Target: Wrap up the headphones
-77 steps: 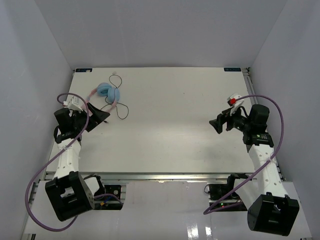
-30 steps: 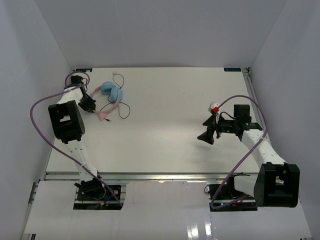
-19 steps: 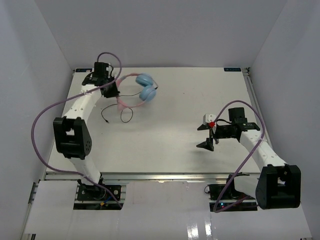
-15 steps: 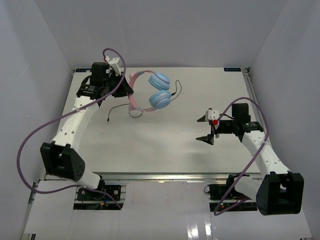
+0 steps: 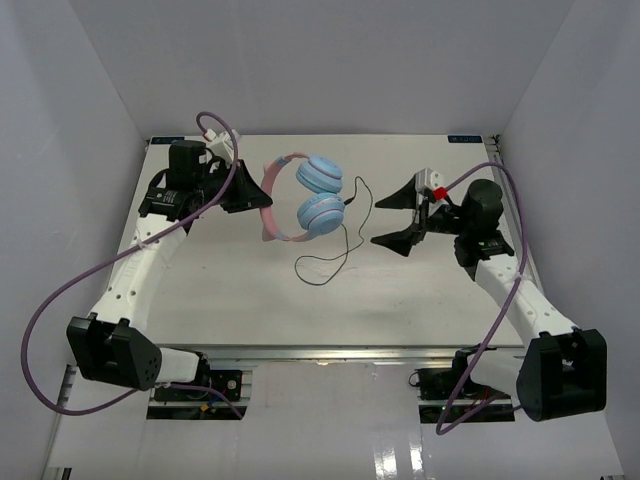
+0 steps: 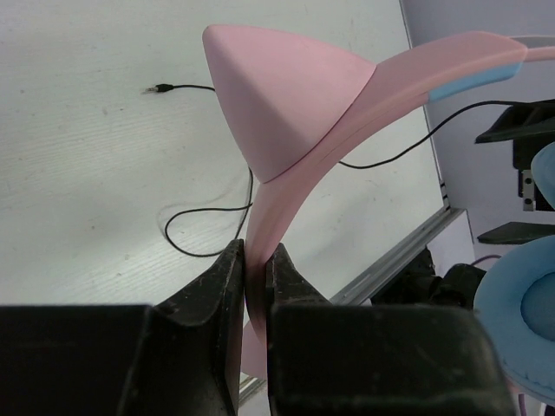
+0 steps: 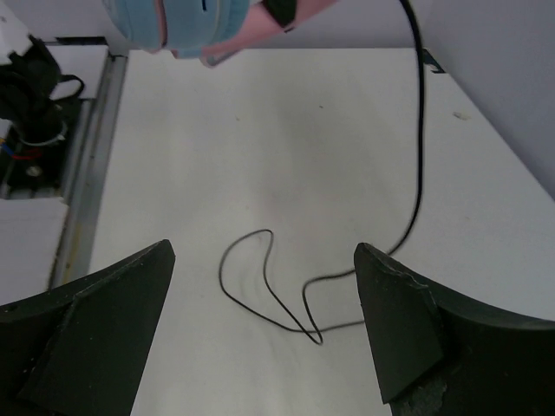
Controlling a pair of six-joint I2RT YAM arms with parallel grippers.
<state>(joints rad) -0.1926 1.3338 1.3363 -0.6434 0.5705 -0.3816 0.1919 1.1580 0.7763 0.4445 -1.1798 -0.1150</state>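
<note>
At about ten o'clock on the table (image 5: 200,290), the left gripper (image 5: 252,197) has its jaws pressed onto the pink headband of the headphones (image 5: 320,213), which hang clear of the surface near eleven o'clock from the table's middle, both blue ear cups toward the right. The cord (image 7: 420,130) drops from the cups and lies in loose loops toward six o'clock. At two o'clock the right gripper (image 5: 392,220) faces the cups with jaws spread wide, holding nothing. Only the left wrist view shows the pinch itself and the cord's plug (image 6: 160,87); only the right wrist view shows the loops crossing between its fingers.
</note>
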